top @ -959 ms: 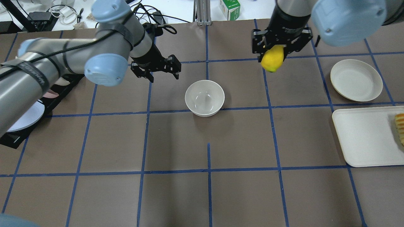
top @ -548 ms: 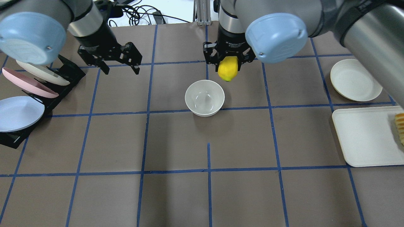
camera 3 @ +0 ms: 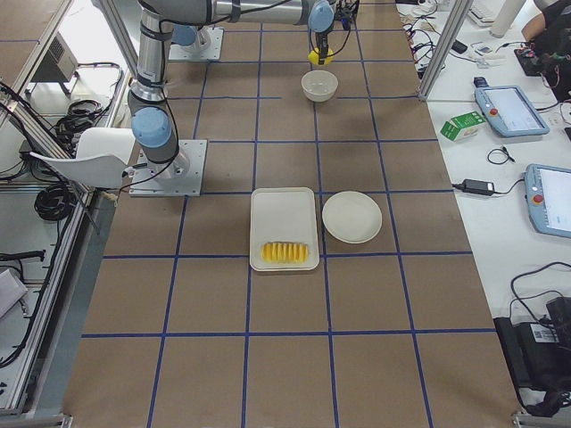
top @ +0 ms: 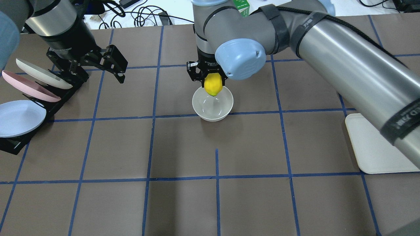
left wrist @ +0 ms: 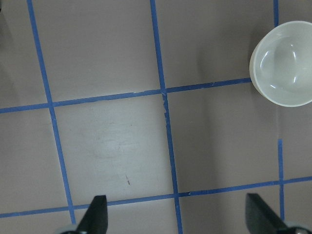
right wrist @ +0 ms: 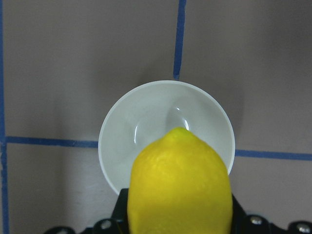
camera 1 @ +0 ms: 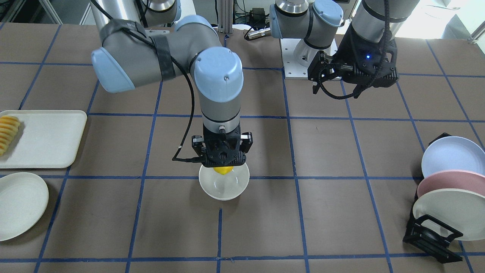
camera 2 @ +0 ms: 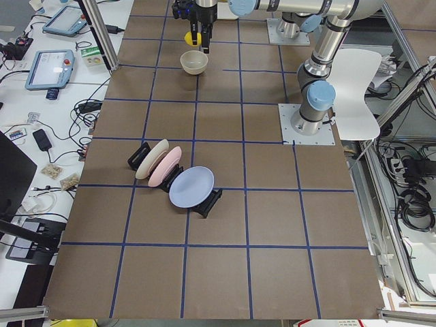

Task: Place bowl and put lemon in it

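The off-white bowl (top: 213, 110) stands upright near the table's middle, and shows in the front view (camera 1: 224, 187) and left wrist view (left wrist: 285, 70). My right gripper (top: 212, 82) is shut on the yellow lemon (top: 213, 85) and holds it point down just above the bowl's back rim. In the right wrist view the lemon (right wrist: 179, 185) hangs over the bowl (right wrist: 156, 117). The bowl's inside holds nothing. My left gripper (top: 98, 72) is open and empty, raised at the back left near the plate rack, far from the bowl.
A black rack (top: 62, 95) with a blue, a pink and an off-white plate stands at the left edge. A white tray (camera 1: 41, 138) with a bread roll and a flat off-white plate (camera 1: 19, 204) lie at the robot's right.
My right arm has carried the lemon leftward from the back right to just over the bowl. My left arm has drawn back to the left, away from the bowl, toward the rack.
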Robot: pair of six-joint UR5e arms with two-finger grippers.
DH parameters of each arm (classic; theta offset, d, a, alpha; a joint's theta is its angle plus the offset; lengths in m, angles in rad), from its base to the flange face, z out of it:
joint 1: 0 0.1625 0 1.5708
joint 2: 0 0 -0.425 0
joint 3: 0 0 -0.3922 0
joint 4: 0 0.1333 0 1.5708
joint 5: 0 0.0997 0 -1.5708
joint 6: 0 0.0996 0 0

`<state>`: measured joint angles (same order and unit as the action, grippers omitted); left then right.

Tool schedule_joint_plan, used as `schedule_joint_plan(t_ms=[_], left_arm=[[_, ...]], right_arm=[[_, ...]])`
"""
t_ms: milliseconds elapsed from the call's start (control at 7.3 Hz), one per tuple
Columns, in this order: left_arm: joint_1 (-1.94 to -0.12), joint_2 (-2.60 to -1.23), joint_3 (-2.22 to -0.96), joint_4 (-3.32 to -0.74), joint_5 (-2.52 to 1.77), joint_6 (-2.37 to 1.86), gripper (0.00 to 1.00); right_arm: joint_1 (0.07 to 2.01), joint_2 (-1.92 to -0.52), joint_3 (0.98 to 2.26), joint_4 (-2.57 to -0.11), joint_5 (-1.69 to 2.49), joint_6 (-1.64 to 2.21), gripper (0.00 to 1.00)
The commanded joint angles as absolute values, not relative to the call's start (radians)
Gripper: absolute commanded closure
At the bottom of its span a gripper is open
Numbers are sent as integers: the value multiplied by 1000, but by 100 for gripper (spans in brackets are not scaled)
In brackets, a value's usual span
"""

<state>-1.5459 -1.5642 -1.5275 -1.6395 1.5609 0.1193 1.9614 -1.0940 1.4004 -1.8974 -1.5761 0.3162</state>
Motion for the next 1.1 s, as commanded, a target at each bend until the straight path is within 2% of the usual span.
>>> schedule_joint_plan(t_ms=[0,411,548,822,959], left_arm=[[-1554,-1568,-1519,-1635,1560,107,0],[-1552,-1557,-1526,-1623,1560,106,0],[-1552,-1559,-1528,-1623,1557,107,0],[-1552,-1557,-1531,-1624,1557,109,0],[-1552,-1557,-1531,-1624,1559,109,0]], right_arm=[[1963,-982,1420,-2020,-1602,310,94],[1963,-969,1476,-2066,-1598,310,94],[1963,-968,1479,-2066,-1591,310,71],[1963,-968,1485,-2085,-1597,317,0],[1962,-974,1483,-2079,-1592,318,0]])
